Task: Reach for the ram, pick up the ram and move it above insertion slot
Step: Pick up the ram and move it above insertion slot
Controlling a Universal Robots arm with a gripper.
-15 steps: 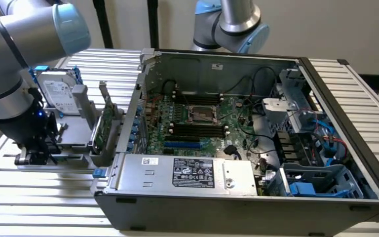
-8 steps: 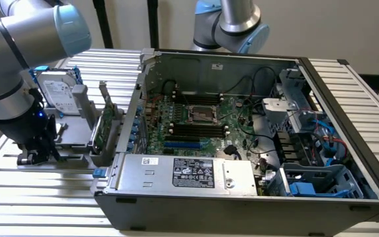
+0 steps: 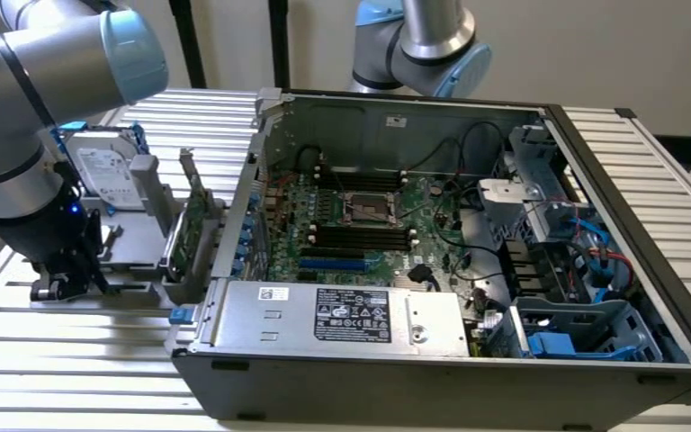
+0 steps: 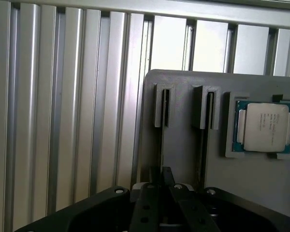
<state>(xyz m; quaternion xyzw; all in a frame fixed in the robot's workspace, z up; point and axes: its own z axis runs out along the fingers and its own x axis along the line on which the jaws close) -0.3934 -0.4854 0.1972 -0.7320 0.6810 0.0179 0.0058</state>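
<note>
The fingers (image 4: 147,205) sit nearly closed, seemingly pinching the ram (image 4: 162,145). It stands on edge in a tray (image 4: 183,154) slot by the worktop's (image 3: 82,378) edge on the exterior view's left, its long axis running away from them.

exterior: high, oblique | wrist: close above grey fixture (image 4: 183,140) | shared: grey fixture (image 3: 136,245)

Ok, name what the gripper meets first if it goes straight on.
Probably the ram, standing edge-on in the grey holder slot just ahead of the gripper; depth is unclear.
</note>
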